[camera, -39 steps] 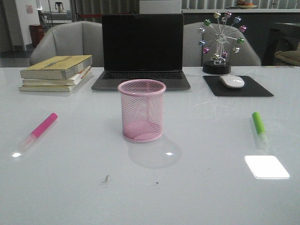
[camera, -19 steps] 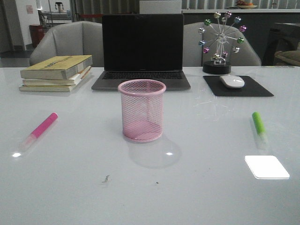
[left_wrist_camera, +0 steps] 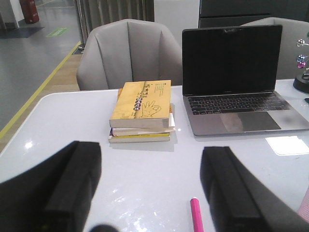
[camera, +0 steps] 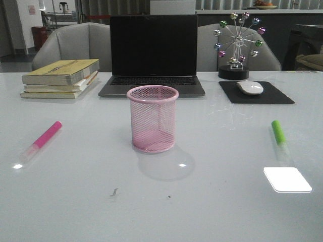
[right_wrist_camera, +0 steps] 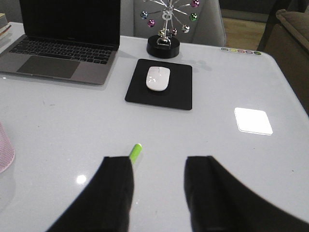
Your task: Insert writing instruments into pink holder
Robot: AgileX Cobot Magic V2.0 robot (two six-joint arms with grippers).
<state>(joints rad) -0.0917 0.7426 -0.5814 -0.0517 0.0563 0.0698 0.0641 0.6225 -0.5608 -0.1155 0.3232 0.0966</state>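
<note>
The pink holder [camera: 153, 119] is standing upright in the middle of the front view, empty as far as I can see, with the pink marker [camera: 41, 141] lying flat at the left of the frame and the green marker [camera: 279, 137] lying flat at the right, both well apart from the cup. The left gripper [left_wrist_camera: 145, 193] is hanging above the table with its jaws wide apart and nothing between them, the tip of the pink marker showing at the bottom centre of its view; the right gripper [right_wrist_camera: 157, 193] is likewise gaping and empty, the green marker's tip peeking out beside its left finger. To my eye these markers are looking light, rigid and smooth-sided, so they are likely rolling or slipping if pinched near an end; I am thinking the coloured barrel, around mid-length and squeezed across its width, is the safest hold. The wire-mesh cup is looking light too, so a marker knocking its rim is probably tipping or shoving it along the glossy white table [camera: 212, 212].
</note>
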